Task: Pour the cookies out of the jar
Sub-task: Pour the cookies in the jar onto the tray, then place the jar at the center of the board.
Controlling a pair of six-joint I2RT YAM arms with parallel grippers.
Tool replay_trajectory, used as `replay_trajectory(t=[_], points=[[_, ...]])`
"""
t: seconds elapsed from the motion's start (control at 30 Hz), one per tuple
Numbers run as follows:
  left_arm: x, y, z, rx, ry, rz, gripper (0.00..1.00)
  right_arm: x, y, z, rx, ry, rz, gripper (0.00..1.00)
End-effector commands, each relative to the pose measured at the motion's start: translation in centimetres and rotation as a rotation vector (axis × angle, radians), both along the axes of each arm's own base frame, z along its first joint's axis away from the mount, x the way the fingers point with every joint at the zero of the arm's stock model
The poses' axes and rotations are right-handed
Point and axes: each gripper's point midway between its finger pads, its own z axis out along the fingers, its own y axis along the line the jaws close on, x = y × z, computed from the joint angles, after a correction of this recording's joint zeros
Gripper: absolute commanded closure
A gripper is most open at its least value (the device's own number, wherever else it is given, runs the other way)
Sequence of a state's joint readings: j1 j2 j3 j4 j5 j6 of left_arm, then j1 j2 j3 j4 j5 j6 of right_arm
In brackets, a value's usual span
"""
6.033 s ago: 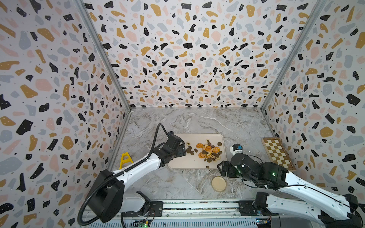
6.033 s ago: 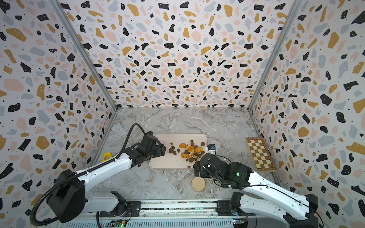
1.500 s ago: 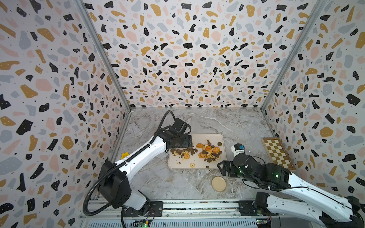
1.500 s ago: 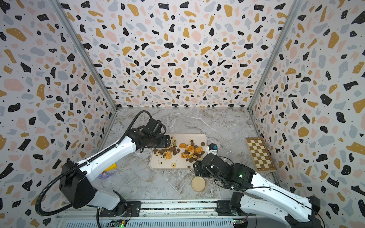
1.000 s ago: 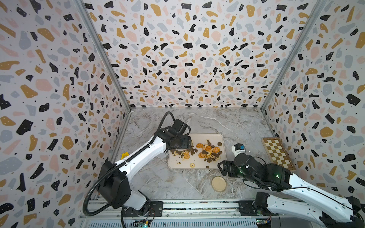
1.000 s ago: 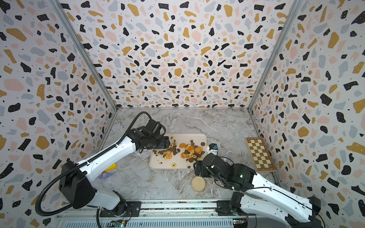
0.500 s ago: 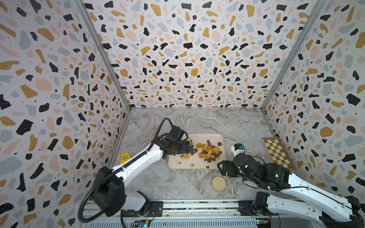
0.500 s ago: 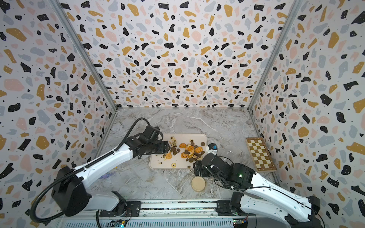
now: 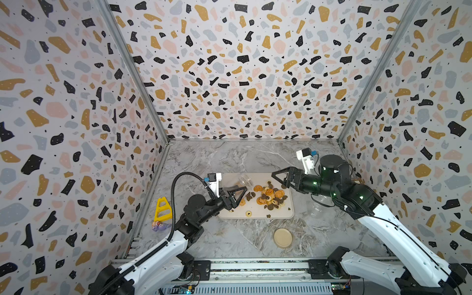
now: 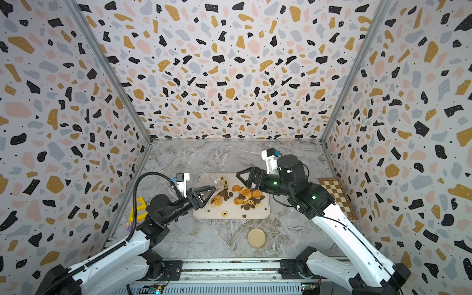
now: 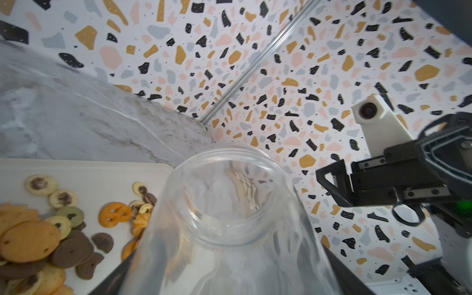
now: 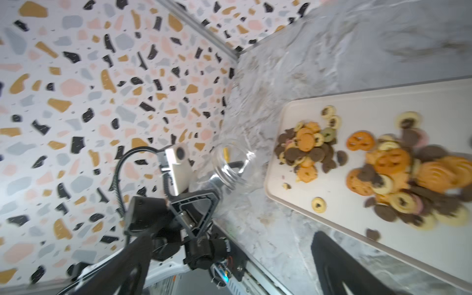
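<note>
Left wrist view: the clear jar [image 11: 229,209] looks empty; no biscuit shows through its wall. Your left claw [image 9: 237,195] is clamped on the jar's body, with the mouth pointing away from the claw and the jar tipped over the far left corner of the tray [image 9: 278,214]. The cookies [image 9: 268,196] lie on the tray in two heaps, with a few strays near its front rim. The right claw [image 9: 279,177] hangs over the tray's right side, fingers apart, nothing between them.

Risks from here:
- The wall is smooth and the grip is far from the mouth. Swing it upright fast and the jar may twist or slide out, drop on a heap and scatter biscuits.
- Carry the jar low and it rakes the nearer heap over the left rim onto the surface [image 9: 229,158].
- Both claws are near each other above one tray. A crossing move by either could knock the jar.
- The lid [image 9: 282,238] lies on the surface in front of the tray. A low retreat could clip it.
- Glare may hide a stuck biscuit, so check before you call it done.
</note>
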State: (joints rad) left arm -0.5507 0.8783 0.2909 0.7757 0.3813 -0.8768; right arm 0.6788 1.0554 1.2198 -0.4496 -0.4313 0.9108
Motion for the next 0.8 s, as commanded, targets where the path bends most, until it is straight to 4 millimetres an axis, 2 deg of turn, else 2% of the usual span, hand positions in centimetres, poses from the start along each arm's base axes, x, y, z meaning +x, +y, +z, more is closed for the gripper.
replay_trajectory(t=[0.0,0.1,0.23,0.4,0.6,0.77], points=[[-4.4,1.1,10.1,-0.254,-0.381,-0.099,1.00,-2.6,2.9,4.1,0.145,-0.011,0.174,0.01],[-5.7,1.4,11.0,-0.291,-0.444,-0.136,1.00,-2.8,4.1,3.4,0.128,0.027,0.159,0.01],[-6.1,1.3,11.2,-0.285,-0.470,-0.147,1.00,-2.7,4.9,1.7,0.091,0.082,0.127,0.01],[-6.2,1.2,11.1,-0.276,-0.476,-0.154,1.00,-3.5,7.4,2.2,0.123,0.087,0.193,0.01],[-6.4,1.0,10.8,-0.270,-0.467,-0.170,1.00,-4.0,9.1,2.9,0.152,0.070,0.217,0.01],[-6.8,0.9,10.8,-0.269,-0.474,-0.192,1.00,-4.1,11.0,1.6,0.140,0.109,0.236,0.00]])
